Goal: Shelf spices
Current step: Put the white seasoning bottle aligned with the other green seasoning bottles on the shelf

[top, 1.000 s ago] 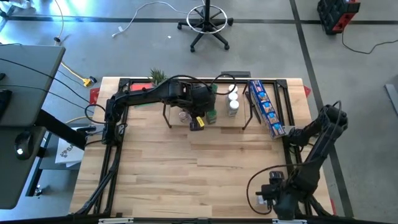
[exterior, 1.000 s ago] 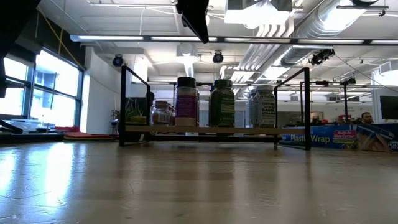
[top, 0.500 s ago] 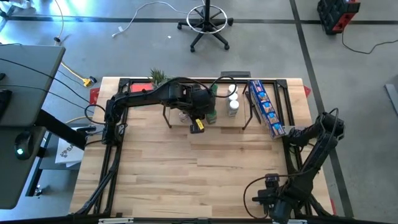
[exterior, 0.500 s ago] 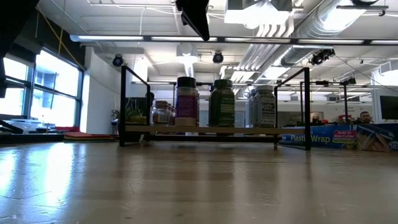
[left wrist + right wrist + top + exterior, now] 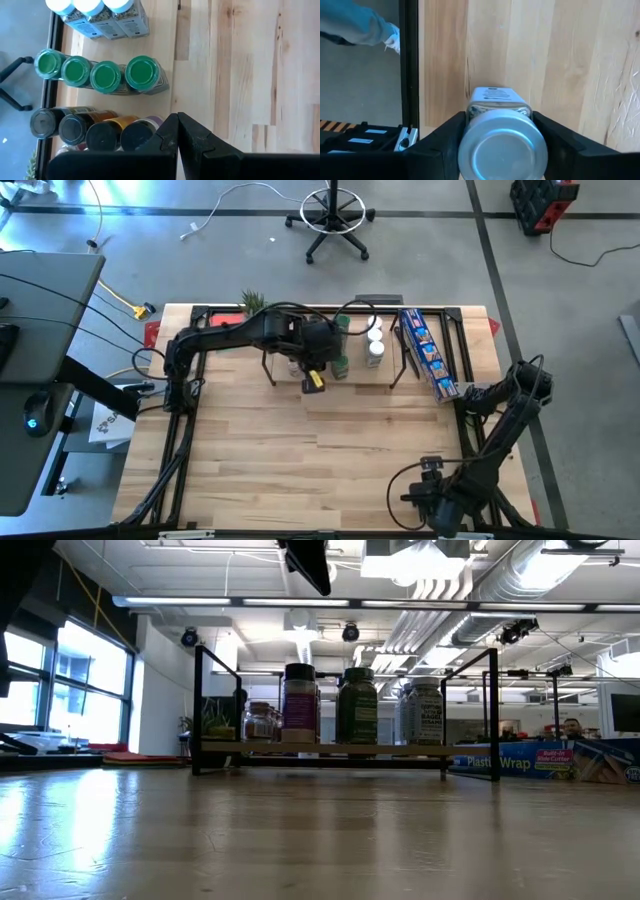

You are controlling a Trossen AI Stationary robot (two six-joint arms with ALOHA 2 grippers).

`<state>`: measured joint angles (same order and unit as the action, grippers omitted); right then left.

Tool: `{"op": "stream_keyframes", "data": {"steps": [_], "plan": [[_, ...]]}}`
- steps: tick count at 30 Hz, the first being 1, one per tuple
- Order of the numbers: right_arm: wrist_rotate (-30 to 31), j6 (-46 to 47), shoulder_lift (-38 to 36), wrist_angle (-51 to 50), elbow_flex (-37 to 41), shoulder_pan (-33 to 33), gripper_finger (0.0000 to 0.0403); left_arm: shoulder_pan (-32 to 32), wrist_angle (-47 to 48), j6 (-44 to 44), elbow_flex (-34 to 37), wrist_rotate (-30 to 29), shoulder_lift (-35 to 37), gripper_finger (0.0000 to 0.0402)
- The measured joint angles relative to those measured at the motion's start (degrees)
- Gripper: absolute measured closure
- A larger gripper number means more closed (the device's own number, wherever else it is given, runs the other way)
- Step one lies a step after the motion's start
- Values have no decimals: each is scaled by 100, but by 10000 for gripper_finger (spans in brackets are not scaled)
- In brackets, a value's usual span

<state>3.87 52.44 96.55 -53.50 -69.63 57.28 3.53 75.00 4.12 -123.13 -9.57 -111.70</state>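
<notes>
The right gripper (image 5: 500, 145) closes around a silver-lidded jar (image 5: 500, 142) at the counter's (image 5: 300, 450) near right corner; the left gripper (image 5: 177, 131), shut, hovers over the shelf (image 5: 350, 378).

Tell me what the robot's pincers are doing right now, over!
Left pincer shut, empty, above the shelf. Right pincer at the table's near right corner, around a silver-lidded jar. Jars stand in rows on the shelf. Nothing in the way.

One camera looks straight down on the whole table (image 5: 330, 450); another sits at tabletop level facing the shelf (image 5: 330, 749), which both share; wrist cameras look down closely.
</notes>
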Motion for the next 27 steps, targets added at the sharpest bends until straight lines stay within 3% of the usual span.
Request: {"op": "stream_keyframes", "data": {"steps": [7, 11, 19, 23, 27], "plan": [[-106, -1, -160, -218, 0, -287, 215, 0, 1, 11, 0, -334, 252, 401], [-36, -311, -524, -920, -147, -707, 215, 0, 9, 55, 0, -656, 467, 401], [221, -3162, -1009, -1756, -740, -2142, 215, 0, 36, -20, 0, -977, 920, 401], [676, -4456, -1047, -2267, -765, -2561, 215, 0, 125, -94, 0, -1073, 1131, 401], [621, -5452, -1047, -2403, -674, -3063, 215, 0, 303, -131, -1, -1164, 1290, 401]]}}
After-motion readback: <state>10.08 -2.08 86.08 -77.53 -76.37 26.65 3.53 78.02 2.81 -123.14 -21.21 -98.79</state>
